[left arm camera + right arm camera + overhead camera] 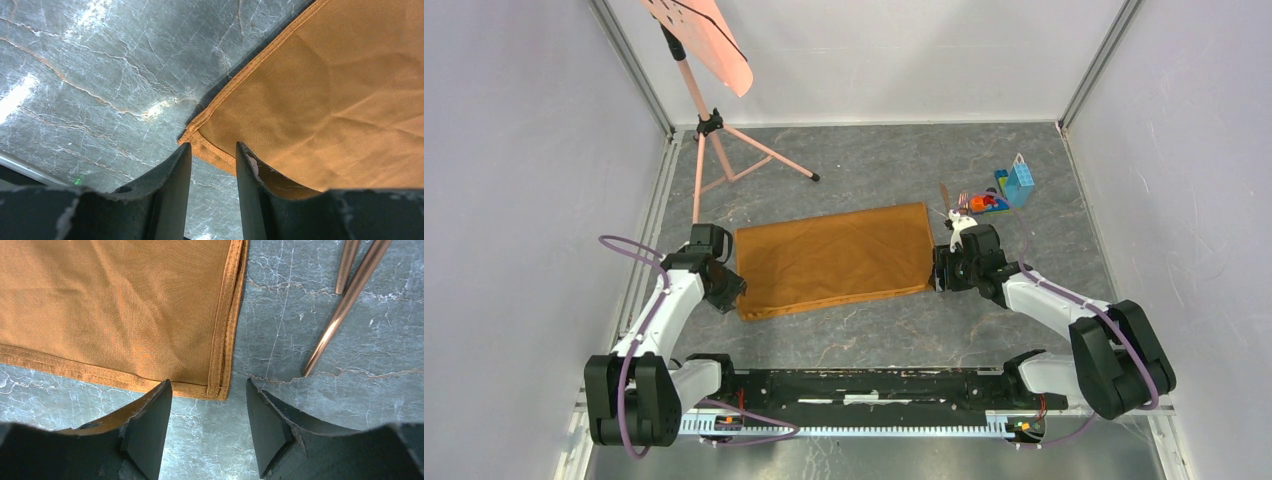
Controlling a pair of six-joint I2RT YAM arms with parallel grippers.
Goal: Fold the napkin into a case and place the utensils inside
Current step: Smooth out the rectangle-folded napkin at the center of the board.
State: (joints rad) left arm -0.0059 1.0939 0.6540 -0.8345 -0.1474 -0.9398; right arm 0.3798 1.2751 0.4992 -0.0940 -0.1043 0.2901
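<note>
Napkin (115, 305) corners lie between parted, empty jaws of left gripper (212, 150) and right gripper (207, 387); utensils (345, 300) rest outside right jaws. Close on both hem layers, then lift your corners evenly.

Brick pile (1020, 183) crowds utensils (347, 305); tripod (711, 124) far left

Left arm (667, 302) and right arm (1046, 298) reach low, jaws parted.
</note>
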